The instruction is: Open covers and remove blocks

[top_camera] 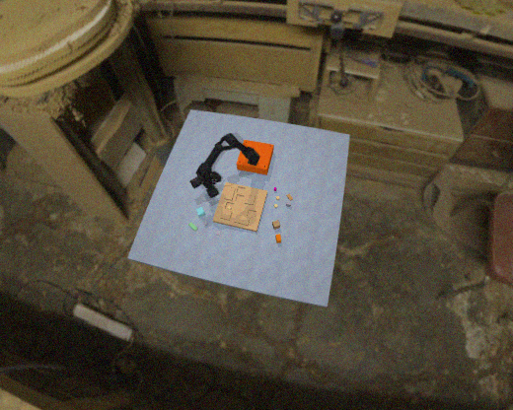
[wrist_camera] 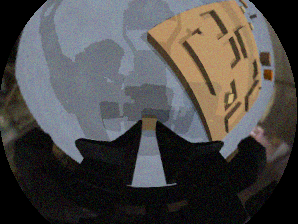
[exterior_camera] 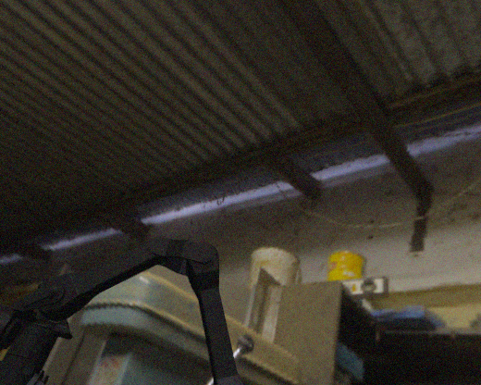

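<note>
No lettering, brand, number or sign is readable in any view — the yellow tub in the exterior view may carry faint marks, but they are too blurred to read.

The room is dim and speckly. Soft gray shadows lie beside the board. Past the board, the wrist picture looks bent, with black corners.
</note>
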